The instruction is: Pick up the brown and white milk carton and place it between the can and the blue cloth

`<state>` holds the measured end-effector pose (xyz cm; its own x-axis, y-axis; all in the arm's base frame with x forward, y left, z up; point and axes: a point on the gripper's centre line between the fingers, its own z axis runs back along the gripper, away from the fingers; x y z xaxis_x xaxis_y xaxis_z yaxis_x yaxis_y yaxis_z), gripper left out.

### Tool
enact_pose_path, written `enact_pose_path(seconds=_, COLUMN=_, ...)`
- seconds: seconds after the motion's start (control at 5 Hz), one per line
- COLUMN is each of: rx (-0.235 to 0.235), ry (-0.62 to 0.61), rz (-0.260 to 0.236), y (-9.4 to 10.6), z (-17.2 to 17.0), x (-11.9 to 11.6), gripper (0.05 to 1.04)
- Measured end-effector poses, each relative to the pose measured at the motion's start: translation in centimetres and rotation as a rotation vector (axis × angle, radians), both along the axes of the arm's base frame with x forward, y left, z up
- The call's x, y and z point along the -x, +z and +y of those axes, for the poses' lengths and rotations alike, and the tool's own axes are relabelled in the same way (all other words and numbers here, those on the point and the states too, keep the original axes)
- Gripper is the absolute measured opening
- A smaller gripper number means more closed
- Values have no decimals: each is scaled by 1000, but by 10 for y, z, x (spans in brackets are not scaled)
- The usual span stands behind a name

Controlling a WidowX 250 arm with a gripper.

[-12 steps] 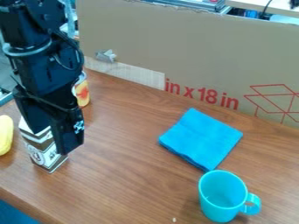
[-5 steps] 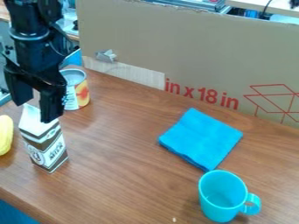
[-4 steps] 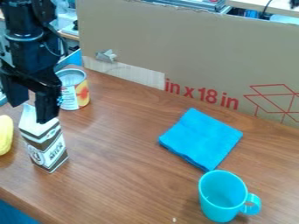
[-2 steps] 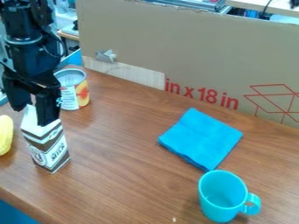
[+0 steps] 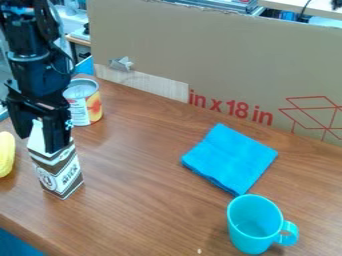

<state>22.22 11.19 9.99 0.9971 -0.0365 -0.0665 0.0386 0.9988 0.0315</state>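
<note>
At the upper left, the gripper hangs down over the top of an upright brown-and-white milk carton. Its two fingers stand apart, and the carton's white top shows between them. The right finger hides part of that top; whether it presses on the carton I cannot tell. Just behind and to the right of the gripper stands a can with an orange and white label. A yellow object, cut by the left edge, lies left of the carton.
A folded blue cloth lies right of centre on the wooden table. Near the front right stands a turquoise mug, its handle to the right. A tall cardboard panel walls off the table's back.
The gripper rose and uncovered the can, shifted left, then came back slightly right and lower. Over the last frames the carton has shifted a little to the right.
</note>
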Motion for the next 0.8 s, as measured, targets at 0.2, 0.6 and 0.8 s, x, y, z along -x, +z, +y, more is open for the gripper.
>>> enact_pose_path(seconds=0.2, rx=-6, ry=0, rz=-1, y=-1, z=1, x=0, gripper=813)
enact_pose_path(seconds=0.6, rx=54, ry=-8, rz=-46, y=15, z=-11, x=-3, gripper=813)
enact_pose_path(seconds=0.8, rx=95, ry=-36, rz=-126, y=43, z=-24, x=-16, gripper=813)
